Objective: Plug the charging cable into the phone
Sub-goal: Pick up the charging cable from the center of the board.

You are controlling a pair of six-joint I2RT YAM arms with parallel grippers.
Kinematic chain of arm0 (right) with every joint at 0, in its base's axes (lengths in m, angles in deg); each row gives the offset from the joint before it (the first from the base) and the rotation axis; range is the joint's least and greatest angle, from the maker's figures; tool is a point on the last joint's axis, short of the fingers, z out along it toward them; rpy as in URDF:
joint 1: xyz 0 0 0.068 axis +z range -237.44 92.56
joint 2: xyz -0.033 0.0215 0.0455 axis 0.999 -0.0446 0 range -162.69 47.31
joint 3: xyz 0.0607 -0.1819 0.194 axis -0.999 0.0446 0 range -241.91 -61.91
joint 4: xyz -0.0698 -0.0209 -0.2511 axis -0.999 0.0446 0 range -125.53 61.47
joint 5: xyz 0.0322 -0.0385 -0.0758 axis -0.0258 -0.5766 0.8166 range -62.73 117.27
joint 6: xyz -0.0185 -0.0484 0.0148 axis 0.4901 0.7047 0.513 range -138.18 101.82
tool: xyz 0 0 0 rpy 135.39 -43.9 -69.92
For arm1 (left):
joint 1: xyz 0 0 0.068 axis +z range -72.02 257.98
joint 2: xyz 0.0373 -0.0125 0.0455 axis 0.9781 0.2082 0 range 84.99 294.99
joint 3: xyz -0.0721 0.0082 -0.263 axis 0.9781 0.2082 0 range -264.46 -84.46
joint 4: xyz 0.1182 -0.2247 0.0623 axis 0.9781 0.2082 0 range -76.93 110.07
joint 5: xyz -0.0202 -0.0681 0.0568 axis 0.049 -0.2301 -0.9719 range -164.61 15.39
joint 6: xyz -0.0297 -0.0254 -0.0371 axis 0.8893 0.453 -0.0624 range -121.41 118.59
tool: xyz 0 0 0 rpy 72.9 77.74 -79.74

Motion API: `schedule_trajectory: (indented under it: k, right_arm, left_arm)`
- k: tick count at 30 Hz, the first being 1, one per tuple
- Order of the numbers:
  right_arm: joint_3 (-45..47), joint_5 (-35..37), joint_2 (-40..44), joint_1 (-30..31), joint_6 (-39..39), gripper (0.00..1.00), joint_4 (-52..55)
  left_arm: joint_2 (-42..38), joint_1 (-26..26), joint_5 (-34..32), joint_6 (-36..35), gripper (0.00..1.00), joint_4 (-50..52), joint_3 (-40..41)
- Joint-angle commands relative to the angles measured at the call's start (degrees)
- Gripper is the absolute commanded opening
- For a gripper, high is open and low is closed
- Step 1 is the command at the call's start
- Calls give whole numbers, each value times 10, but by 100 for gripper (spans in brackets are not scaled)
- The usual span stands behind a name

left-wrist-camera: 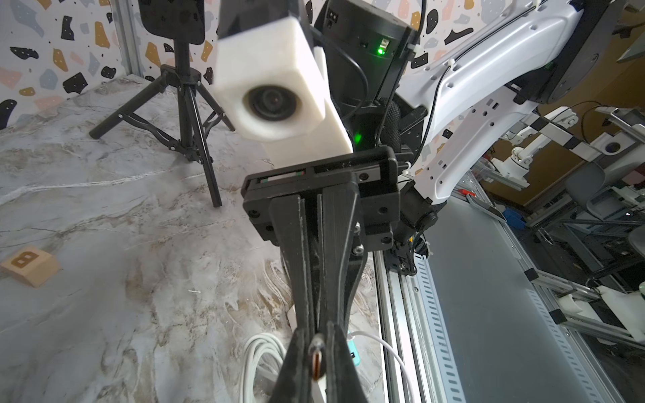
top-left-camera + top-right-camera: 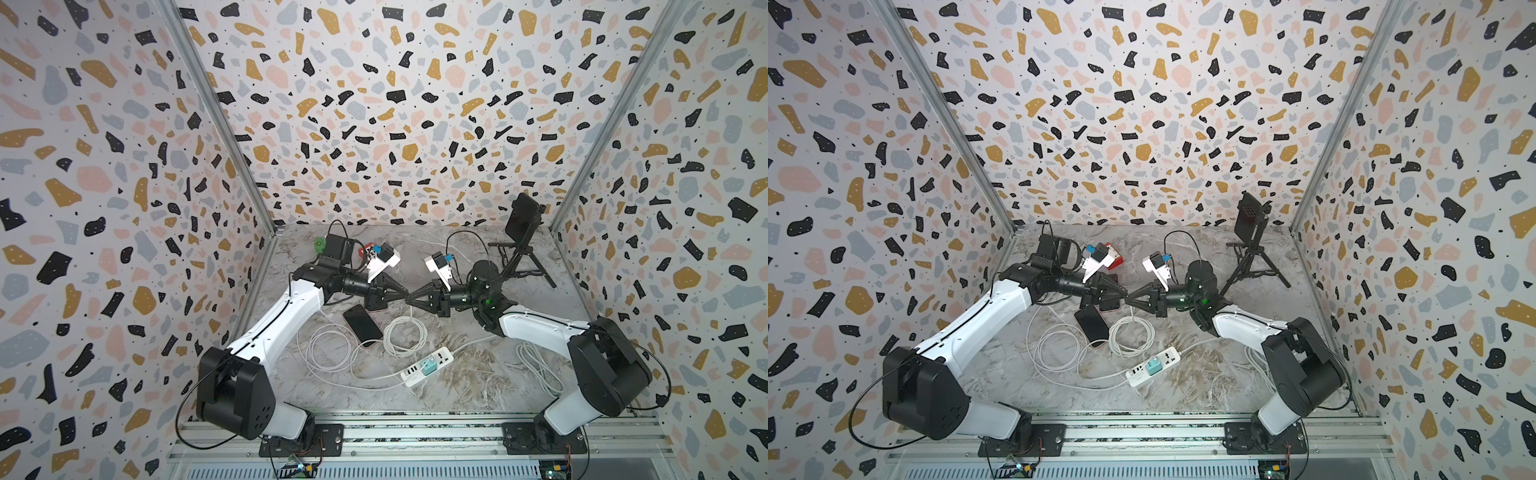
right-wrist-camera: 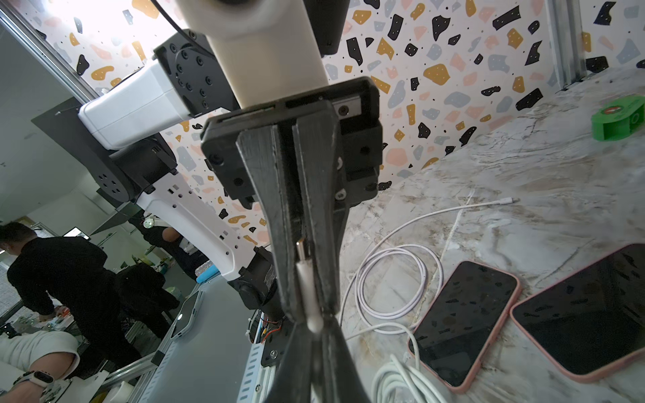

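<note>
1. The left claw [image 2: 402,295] and the right claw [image 2: 414,298] meet tip to tip in the air above the tabletop [image 2: 457,386]. Both are narrow, with the jaws pressed together
2. Between them is the plug [image 3: 307,289] of the charging cable [image 2: 405,334]. In the right wrist view the right claw grips the white body of the plug. The metal tip points into the fingers of the left claw, which are closed on it from the other side
3. From the plug the cable hangs down to a white coil on the tabletop, near the power strip [image 2: 428,366]
4. The phone [image 2: 362,325] lies flat, screen up, just below the claws and next to the coil. A second phone [image 3: 586,310] in a pink case lies just beside it. Which of the two is the target, I cannot tell
5. I judge that the step in hand is a regrasp: the plug is passed between the claws and is not yet at any port
6. The next move, I think, calls for one claw to let go without pulling the plug askew. The other must then bring the metal tip level with the end edge of the phone and push straight in. The free claw may need to steady the phone, because it could slide on the smooth tabletop
</note>
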Motion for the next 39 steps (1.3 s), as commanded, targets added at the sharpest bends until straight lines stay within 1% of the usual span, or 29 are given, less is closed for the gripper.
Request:
schedule_trajectory:
  k: [1, 3, 6, 7, 11, 19, 25, 27, 30, 34, 36, 39]
  right_arm:
    - [-20, 1, 22, 2, 26, 17, 32]
    - [-18, 11, 30, 2, 46, 25, 54]
    - [-5, 36, 50, 2, 79, 33, 75]
    - [-1, 42, 58, 3, 93, 34, 79]
    - [11, 61, 78, 3, 118, 36, 87]
    - [16, 43, 56, 4, 81, 35, -3]
    - [30, 49, 54, 4, 87, 37, -10]
    - [27, 48, 52, 4, 83, 35, -16]
    - [24, 47, 48, 4, 73, 29, -30]
    - [22, 43, 41, 4, 57, 14, -48]
    - [22, 40, 36, 4, 46, 9, -63]
    - [23, 36, 33, 5, 32, 4, -80]
  left_arm:
    - [-3, -4, 30, 6, 0, -5, -21]
    - [-3, -4, 28, 8, 0, -6, -20]
    - [-2, -4, 27, 33, 0, -29, -14]
    - [-1, -5, 27, 44, 0, -41, -11]
    - [3, -10, 27, 81, 0, -71, 2]
    - [11, -20, 30, 119, 0, -102, 7]
    - [12, -20, 37, 126, 0, -107, 11]
    - [14, -21, 41, 127, 0, -110, 12]
    - [13, -23, 42, 127, 0, -110, 14]
    - [13, -24, 47, 127, 0, -110, 14]
    - [12, -24, 50, 123, 0, -108, 15]
    - [13, -24, 52, 102, 0, -92, 16]
